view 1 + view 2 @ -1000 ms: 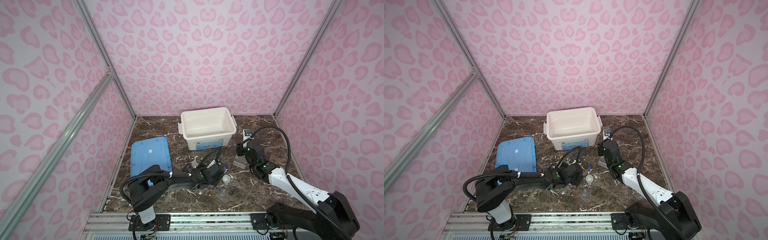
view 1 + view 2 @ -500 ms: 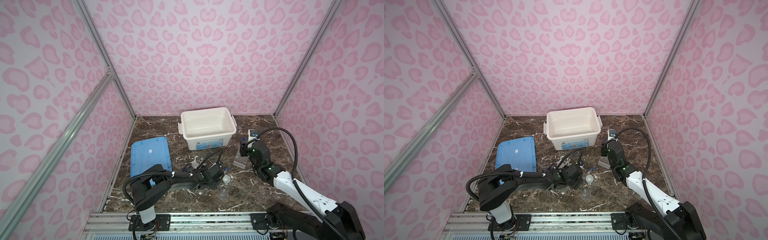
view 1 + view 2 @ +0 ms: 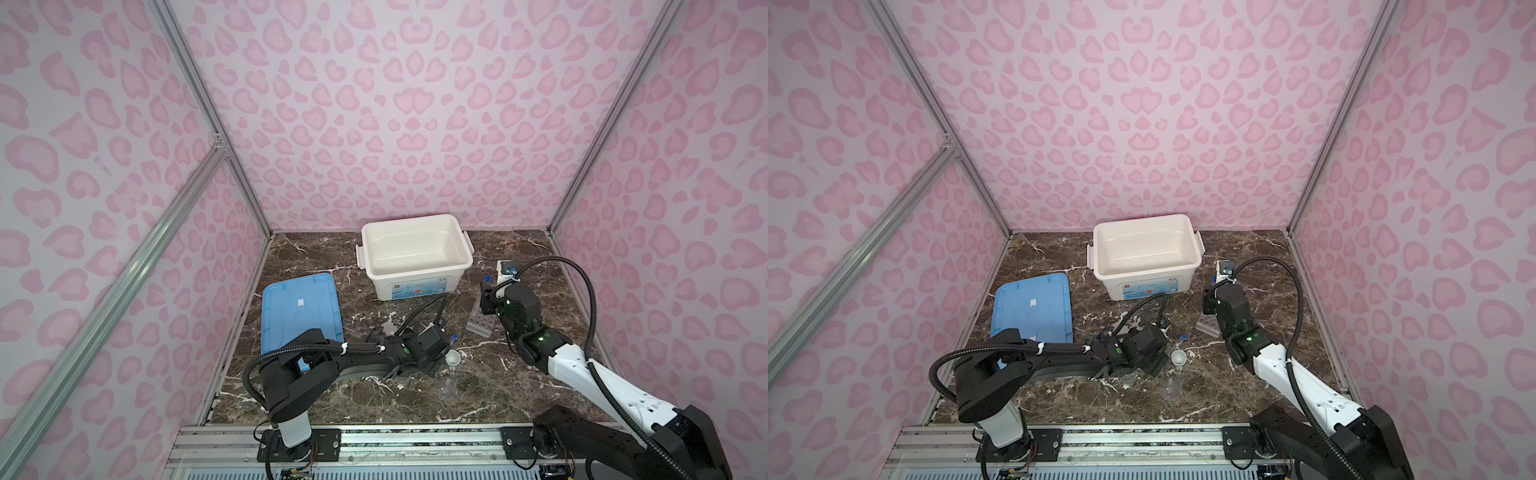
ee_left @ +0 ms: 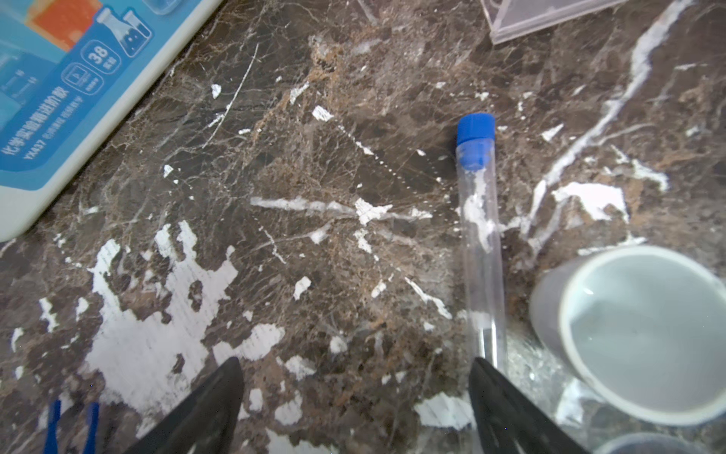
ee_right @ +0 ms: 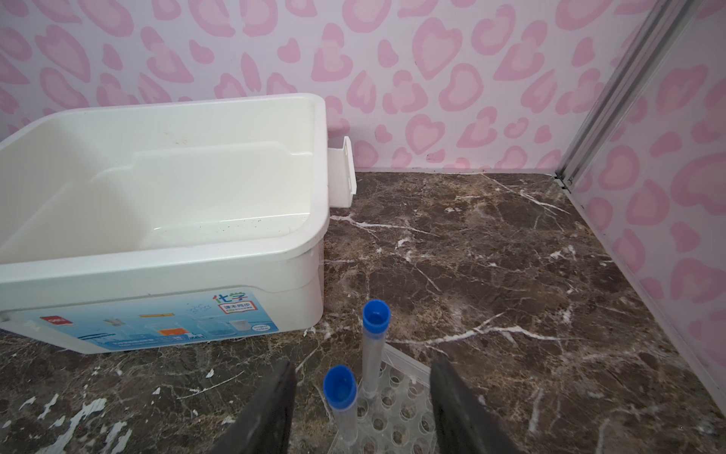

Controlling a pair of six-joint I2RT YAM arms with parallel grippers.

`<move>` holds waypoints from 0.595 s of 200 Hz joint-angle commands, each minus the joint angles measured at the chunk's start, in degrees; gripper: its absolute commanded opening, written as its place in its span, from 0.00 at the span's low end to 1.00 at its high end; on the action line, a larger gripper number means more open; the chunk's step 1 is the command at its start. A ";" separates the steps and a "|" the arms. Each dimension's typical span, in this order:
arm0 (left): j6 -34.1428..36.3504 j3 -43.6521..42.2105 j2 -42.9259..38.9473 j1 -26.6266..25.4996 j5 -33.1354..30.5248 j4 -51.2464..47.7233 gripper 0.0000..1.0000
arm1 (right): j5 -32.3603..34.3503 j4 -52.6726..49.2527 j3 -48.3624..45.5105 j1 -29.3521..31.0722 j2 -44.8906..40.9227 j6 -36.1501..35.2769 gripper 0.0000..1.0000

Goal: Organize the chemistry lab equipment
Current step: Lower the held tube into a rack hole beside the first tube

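Right arm (image 3: 519, 307): nudged slightly right since a sec ago
Right gripper (image 5: 363, 361): half-open, straddling two upright tubes (image 5: 371, 346) in rack (image 5: 396, 397)
Left gripper (image 4: 355, 361): wide, empty
Loose tube (image 4: 480, 236): flat beside bowl (image 4: 644, 334), cap far-right

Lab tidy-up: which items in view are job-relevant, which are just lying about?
Job: loose test tube; rear racked tube; front racked tube; clear rack; white bowl; glass beaker.
Lying about: white bin; blue lid.
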 commanded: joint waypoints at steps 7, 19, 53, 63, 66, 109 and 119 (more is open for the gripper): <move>0.14 0.28 -0.80 -0.04 1.63 -0.02 0.90 | -0.08 0.01 -0.63 -0.03 -0.30 0.50 0.56; 0.12 0.10 -0.80 0.00 2.56 -0.03 0.89 | -0.08 0.10 -0.64 -0.11 -0.30 0.58 0.56; 0.21 -0.34 -0.97 0.01 4.58 -0.09 0.88 | -0.25 0.10 -0.54 -0.04 -0.13 0.62 0.56; 0.19 -0.34 -1.08 0.01 4.64 -0.05 0.88 | -0.25 0.10 -0.51 -0.07 -0.09 0.68 0.56; 0.13 -0.34 -1.12 -0.03 4.61 -0.03 0.88 | -0.25 0.10 -0.57 -0.03 -0.04 0.75 0.56; 0.06 -0.08 -2.07 0.01 3.91 -0.12 0.88 | -0.34 0.01 -0.68 -0.04 0.05 1.02 0.56; 0.09 0.01 -2.28 -0.04 4.18 -0.03 0.88 | -0.34 0.01 -0.68 -0.09 0.05 1.12 0.56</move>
